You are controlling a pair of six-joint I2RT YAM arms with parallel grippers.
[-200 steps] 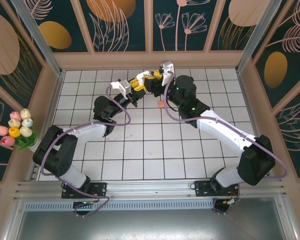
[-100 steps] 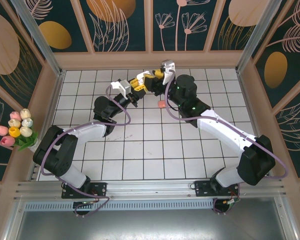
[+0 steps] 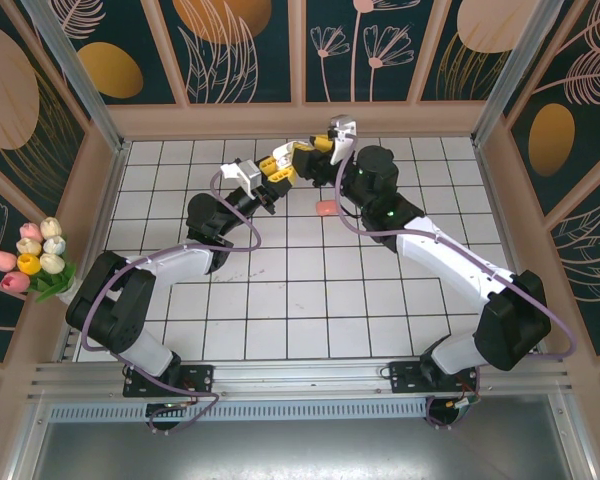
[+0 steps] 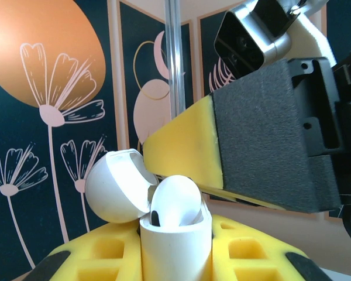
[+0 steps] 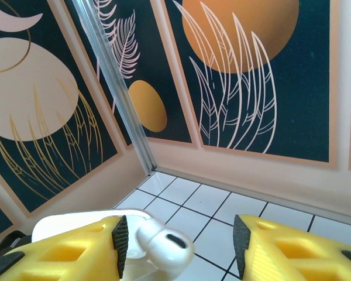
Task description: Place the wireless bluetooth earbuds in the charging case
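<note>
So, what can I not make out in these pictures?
Left wrist view: the stem of the white earbud, hidden inside the open white plastic charging case.
Right wrist view: the case body, cut off by the bottom edge.
Top view: the small salmon-pink object on the tiles, too small to identify.

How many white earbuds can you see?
1: a white earbud sits in the open charging case held by the left claw. Others may be hidden.
</note>
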